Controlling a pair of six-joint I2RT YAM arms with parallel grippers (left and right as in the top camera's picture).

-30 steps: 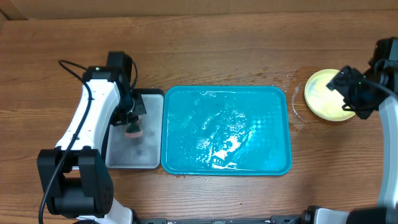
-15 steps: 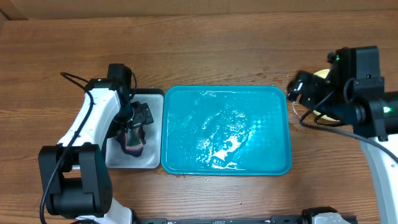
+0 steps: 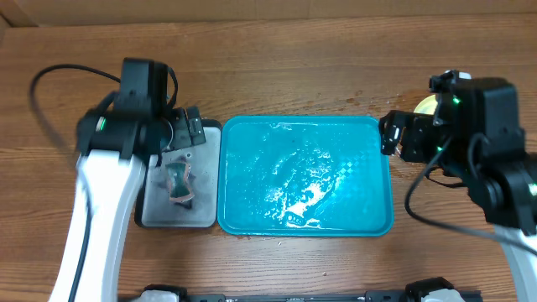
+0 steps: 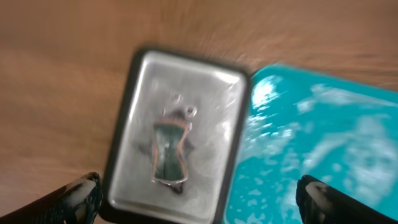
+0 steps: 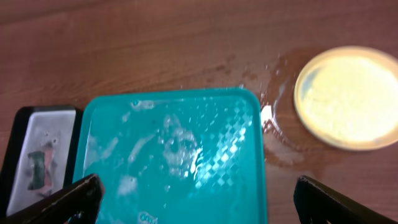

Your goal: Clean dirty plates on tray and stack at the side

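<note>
The teal tray (image 3: 369,216) (image 5: 118,109) lies wet in the middle of the table with no plate on it. One yellow plate (image 5: 348,96) rests on the wood to its right, mostly hidden under my right arm in the overhead view (image 3: 427,105). My right gripper (image 3: 401,137) (image 5: 199,202) hangs open above the tray's right edge, holding nothing. My left gripper (image 3: 186,132) (image 4: 199,196) is open above the small silver tray (image 3: 159,214) (image 4: 205,87), where a green sponge (image 3: 178,183) (image 4: 169,152) lies loose.
Water is puddled on the wood (image 5: 283,146) between the teal tray and the yellow plate. The silver tray sits flush against the teal tray's left side. Black cables (image 3: 54,80) loop behind the left arm.
My left gripper opened and let go of the sponge, which now lies in the silver tray, and the arm rose. My right arm left the plate, lifting and moving left.
</note>
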